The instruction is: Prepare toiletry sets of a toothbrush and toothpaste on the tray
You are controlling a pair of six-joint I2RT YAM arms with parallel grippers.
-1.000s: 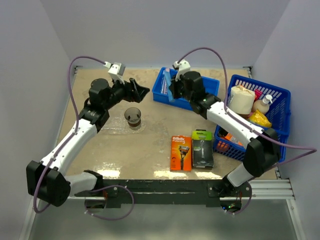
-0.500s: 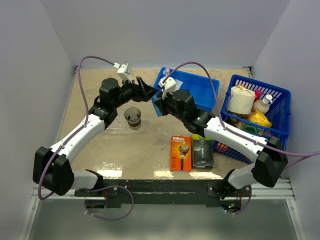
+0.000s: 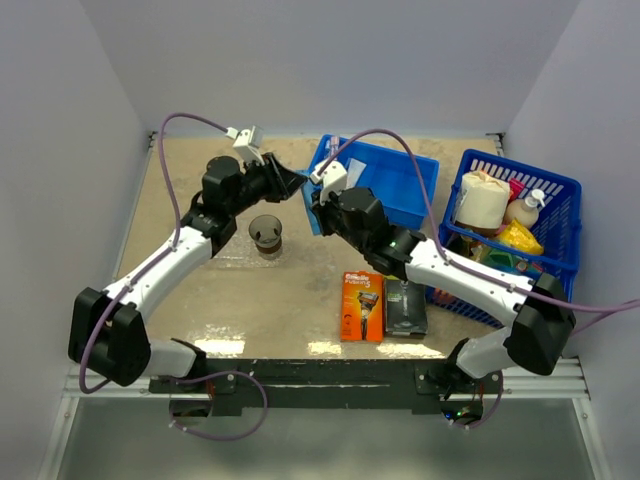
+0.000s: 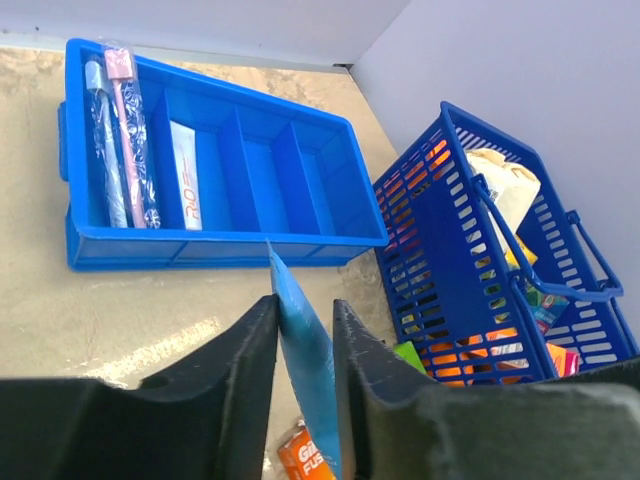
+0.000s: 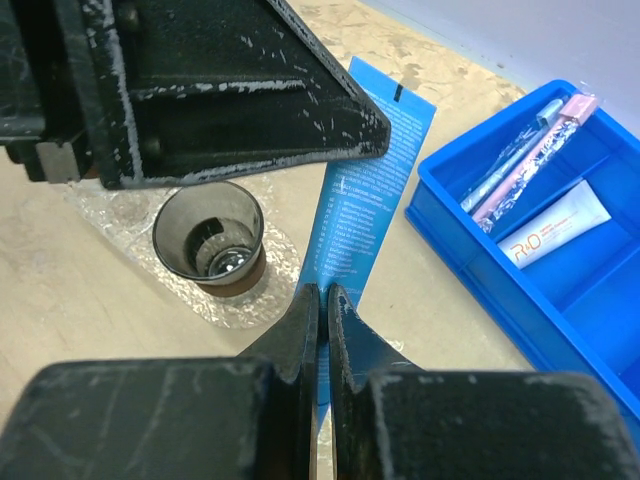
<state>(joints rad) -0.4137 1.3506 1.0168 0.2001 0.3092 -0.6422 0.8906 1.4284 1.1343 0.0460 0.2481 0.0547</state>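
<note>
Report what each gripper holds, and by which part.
The right gripper pinches the flat blue printed packet at one end; the left gripper is still closing on it near the other.

We have both arms stretched in over the table toward its far middle, wrists almost meeting. Our left arm [image 3: 165, 265] runs up from the near left corner, elbow out by the left edge, and its left gripper [image 4: 303, 310] is still closing on the faces of a flat blue pack [image 5: 370, 170]. Our right arm [image 3: 450, 270] slants in from the near right corner, and its right gripper [image 5: 322, 300] is pinched tight on the pack's lower end.
</note>
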